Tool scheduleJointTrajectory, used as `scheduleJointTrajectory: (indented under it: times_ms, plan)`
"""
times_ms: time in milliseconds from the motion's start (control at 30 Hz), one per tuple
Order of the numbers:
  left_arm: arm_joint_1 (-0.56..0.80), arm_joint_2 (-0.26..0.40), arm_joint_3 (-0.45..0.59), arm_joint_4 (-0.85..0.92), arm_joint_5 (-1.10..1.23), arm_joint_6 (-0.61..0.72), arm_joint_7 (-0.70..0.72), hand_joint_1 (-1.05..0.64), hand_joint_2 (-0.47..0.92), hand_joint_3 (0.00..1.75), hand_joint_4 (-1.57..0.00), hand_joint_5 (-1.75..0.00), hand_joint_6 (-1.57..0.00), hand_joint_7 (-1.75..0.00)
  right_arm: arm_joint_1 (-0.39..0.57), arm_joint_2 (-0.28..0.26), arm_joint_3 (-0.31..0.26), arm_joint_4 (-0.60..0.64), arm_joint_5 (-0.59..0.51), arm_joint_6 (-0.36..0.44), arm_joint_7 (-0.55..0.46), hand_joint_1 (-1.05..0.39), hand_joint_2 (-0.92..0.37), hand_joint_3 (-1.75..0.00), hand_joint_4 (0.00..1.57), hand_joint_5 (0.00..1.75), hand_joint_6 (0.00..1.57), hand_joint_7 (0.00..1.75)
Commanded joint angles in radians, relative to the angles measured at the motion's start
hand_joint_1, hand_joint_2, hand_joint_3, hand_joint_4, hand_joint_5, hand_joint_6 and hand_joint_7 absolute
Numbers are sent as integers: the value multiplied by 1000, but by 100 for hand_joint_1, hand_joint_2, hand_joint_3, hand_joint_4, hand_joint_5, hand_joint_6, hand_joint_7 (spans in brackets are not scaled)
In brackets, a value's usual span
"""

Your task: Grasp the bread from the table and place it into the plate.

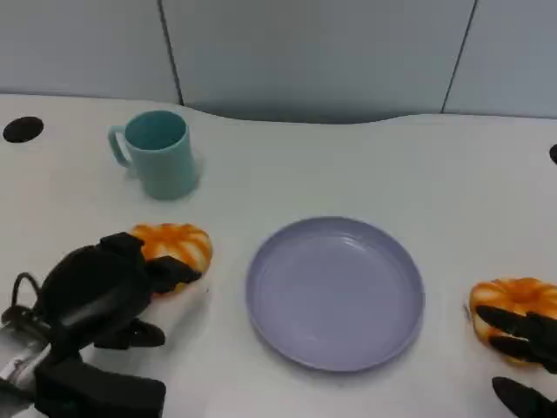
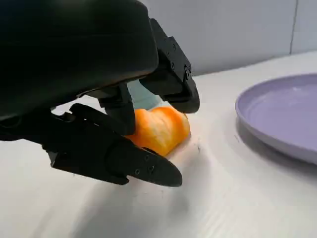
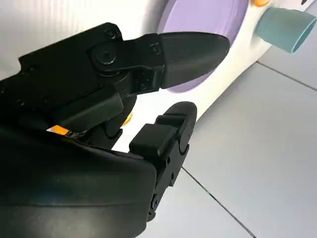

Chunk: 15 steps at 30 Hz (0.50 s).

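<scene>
- The left hand [image 1: 100, 292] has its fingers [image 2: 171, 82] spread around the bread [image 1: 174, 245], not yet clenched; close evenly before lifting.
- The bread sits on the surface [image 1: 365, 165], left of the plate [image 1: 335, 292].
- Right hand [image 1: 522, 344]: grip unclear.

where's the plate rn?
In the head view the plate sits on the table centre-right, empty, between the left bread and the right bread, with the teal mug beyond it, far left.
</scene>
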Motion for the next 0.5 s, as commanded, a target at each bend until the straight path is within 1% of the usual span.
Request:
scheduleJointTrajectory:
  times_ms: [33,233,267,300,333,467,500]
  plan:
    - [16,60,-12,-106,12,55,-110,-70,92,11,-20,-76,-39,-1,1,-7,-7,-9,-8,0,-11,-36,-92,-38,88,0,76,0]
    - [25,65,-15,-132,4,77,-130,-71,92,14,-21,-75,-39,-1,1,-7,-7,-9,-9,0,-11,-36,-92,-38,88,0,76,0]
    - [9,63,-19,-149,34,104,-134,-71,92,14,-21,-75,-39,-1,0,-3,-6,-10,-5,2,-11,-36,-92,-38,88,0,76,0]
    - [-3,61,-22,-162,57,126,-137,-73,89,8,-9,-76,-31,0,-2,-1,-6,-11,-2,3,-11,-37,-92,-38,89,1,76,0]
    - [-10,60,-26,-173,72,143,-140,-74,89,5,-5,-77,-28,0,-2,1,-5,-12,-1,4,-11,-37,-92,-38,89,1,77,0]
    - [-12,60,-32,-186,81,166,-143,-74,88,2,0,-79,-25,0,-3,3,-5,-12,0,4,-10,-37,-92,-38,89,1,77,0]
    - [-54,37,-54,-125,102,191,-147,-74,88,2,0,-79,-25,0,-5,4,-4,-5,-2,-10,-14,-37,-92,-38,89,1,77,0]
